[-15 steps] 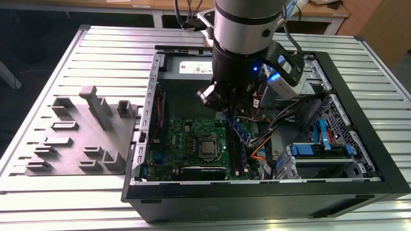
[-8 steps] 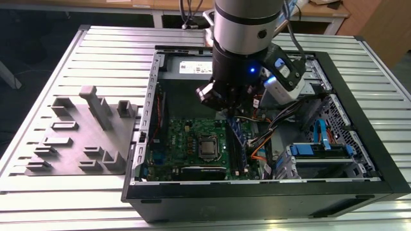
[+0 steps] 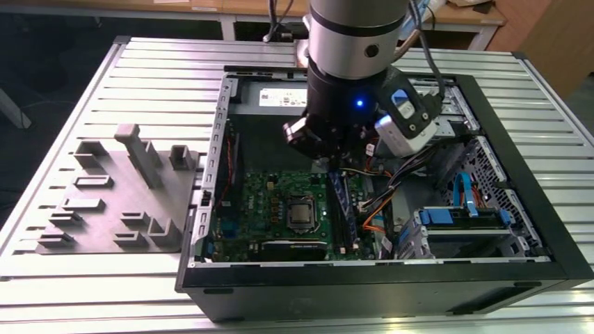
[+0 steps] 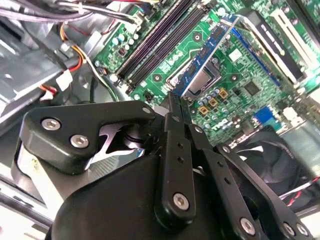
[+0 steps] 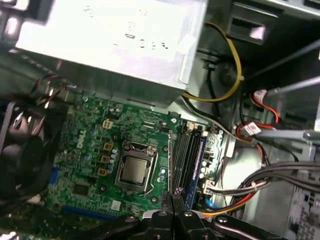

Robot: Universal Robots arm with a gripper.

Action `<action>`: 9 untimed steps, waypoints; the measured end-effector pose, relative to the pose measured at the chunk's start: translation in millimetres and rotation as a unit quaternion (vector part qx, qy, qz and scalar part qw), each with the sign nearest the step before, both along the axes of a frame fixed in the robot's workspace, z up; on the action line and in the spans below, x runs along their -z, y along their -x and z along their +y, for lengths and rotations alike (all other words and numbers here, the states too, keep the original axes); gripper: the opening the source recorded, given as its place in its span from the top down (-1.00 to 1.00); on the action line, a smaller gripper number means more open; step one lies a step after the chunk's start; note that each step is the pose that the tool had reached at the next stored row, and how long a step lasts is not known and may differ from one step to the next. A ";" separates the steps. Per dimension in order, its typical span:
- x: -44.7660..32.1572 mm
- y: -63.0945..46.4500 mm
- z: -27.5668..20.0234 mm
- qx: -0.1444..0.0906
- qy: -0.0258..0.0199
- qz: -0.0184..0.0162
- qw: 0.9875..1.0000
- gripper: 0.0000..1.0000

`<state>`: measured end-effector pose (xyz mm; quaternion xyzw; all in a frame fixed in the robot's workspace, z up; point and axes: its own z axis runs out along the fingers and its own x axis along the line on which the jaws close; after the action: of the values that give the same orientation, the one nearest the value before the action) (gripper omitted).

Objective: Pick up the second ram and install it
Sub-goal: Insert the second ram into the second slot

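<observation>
Second ram (image 4: 202, 56) is pinched in the claw (image 4: 174, 104), held over the motherboard (image 4: 239, 67) beside the memory slots (image 4: 152, 45); pickup is done, seating is not yet done.

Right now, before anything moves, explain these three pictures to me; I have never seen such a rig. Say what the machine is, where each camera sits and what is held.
The grey and black column is a robot arm, seen by a camera standing off it. It reaches into an open black computer case lying on a slatted metal table; a grey plastic tray with posts lies at the exterior view's left. The other two pictures come from cameras on the arm's wrist. Its black two-fingered gripper is shut on a slim dark memory stick, held over the green motherboard by the memory slots.
</observation>
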<state>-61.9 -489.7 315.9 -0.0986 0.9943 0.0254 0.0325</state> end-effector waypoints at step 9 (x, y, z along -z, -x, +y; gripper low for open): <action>2.1 0.0 0.0 0.071 0.000 0.000 0.997 0.83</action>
<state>-61.8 -489.7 313.8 -0.0276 0.9988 0.0230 0.0342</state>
